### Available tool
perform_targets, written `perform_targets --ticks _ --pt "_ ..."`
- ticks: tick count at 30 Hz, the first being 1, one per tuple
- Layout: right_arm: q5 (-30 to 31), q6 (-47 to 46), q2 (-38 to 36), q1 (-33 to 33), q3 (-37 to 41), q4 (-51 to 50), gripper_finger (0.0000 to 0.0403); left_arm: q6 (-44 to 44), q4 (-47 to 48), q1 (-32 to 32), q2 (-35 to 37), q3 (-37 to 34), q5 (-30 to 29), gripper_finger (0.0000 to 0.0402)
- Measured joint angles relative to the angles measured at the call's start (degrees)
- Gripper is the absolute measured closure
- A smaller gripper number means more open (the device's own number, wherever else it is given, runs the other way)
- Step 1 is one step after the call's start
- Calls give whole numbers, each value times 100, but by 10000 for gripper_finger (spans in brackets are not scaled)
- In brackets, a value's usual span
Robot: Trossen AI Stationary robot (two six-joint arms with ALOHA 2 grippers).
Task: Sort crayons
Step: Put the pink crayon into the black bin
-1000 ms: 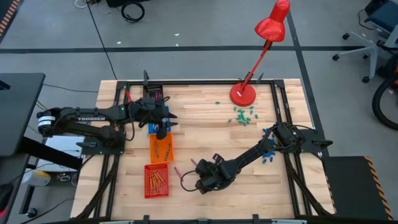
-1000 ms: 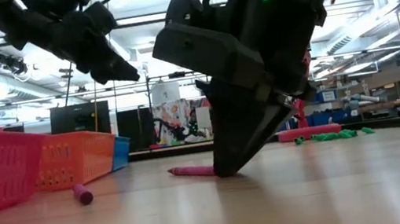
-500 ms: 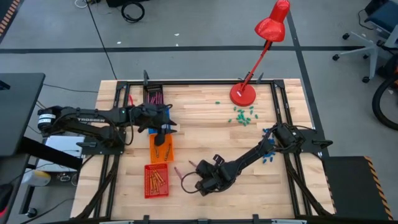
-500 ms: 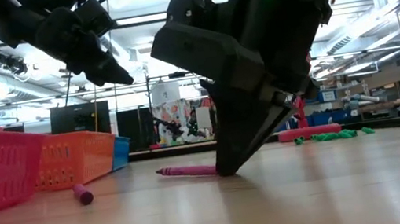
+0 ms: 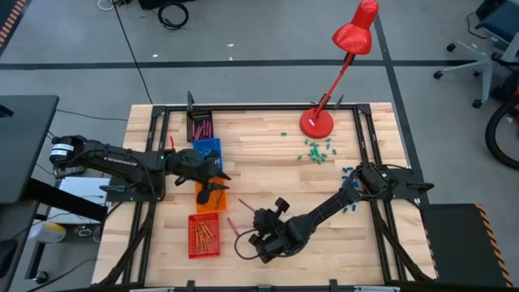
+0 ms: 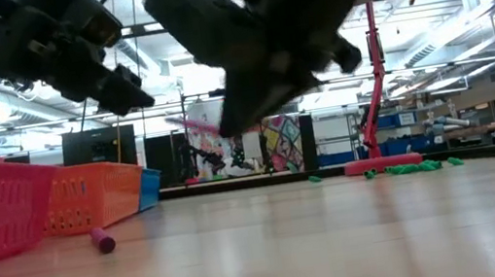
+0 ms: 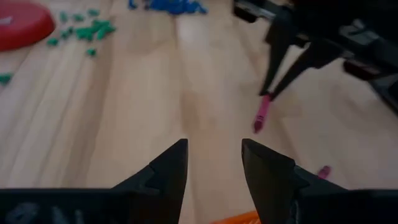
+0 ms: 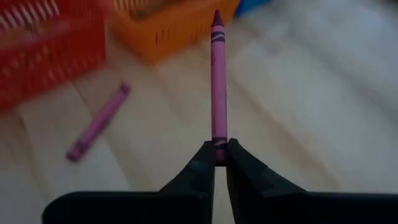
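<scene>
My right gripper (image 8: 219,149) is shut on a magenta-pink crayon (image 8: 216,81), above the table near its front middle; it also shows in the high view (image 5: 258,233) and the low view (image 6: 249,79). A second pink crayon (image 8: 98,122) lies flat on the wood beside the red basket (image 5: 204,235), also in the low view (image 6: 103,241). My left gripper (image 7: 214,162) is open and empty, above the orange basket (image 5: 209,195). Orange crayons lie in the red basket; pink ones lie in the dark bin (image 5: 199,127) at the far left. My right gripper pinches the crayon's blunt end (image 8: 219,142) between its two fingertips. The crayon sticks out ahead of the fingers, in line with them, its pointed tip (image 8: 216,15) toward the orange basket. It is lifted clear of the table.
A blue basket (image 5: 208,150) stands behind the orange one. A red desk lamp's base (image 5: 316,123) stands at the far right, with small green bits (image 5: 316,150) near it and blue bits (image 5: 350,203) by my right arm. Bare wood lies in the table's middle.
My right gripper has risen from the table with the pink crayon, which first slid a little along the wood and now hangs clear. My left gripper has gone from the blue basket toward the near edge, over the orange basket.
</scene>
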State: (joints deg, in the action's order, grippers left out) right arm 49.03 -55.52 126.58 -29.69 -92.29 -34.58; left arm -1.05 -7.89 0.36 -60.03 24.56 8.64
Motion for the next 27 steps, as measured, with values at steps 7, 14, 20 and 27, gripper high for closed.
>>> perform_targets --ticks 7,14,20,27 --pt "1307 375 -9 -197 -325 41 369 -119 -572 -314 0 -3 55 237" --pt "1900 994 -15 -250 -411 593 369 -60 -1130 -548 2 -3 53 237" --pt "2169 1746 -15 -190 -412 1365 369 11 -1535 -829 2 -3 52 237" --pt "2459 2563 -17 -190 -413 2061 368 31 -1818 -1057 4 -3 48 237"
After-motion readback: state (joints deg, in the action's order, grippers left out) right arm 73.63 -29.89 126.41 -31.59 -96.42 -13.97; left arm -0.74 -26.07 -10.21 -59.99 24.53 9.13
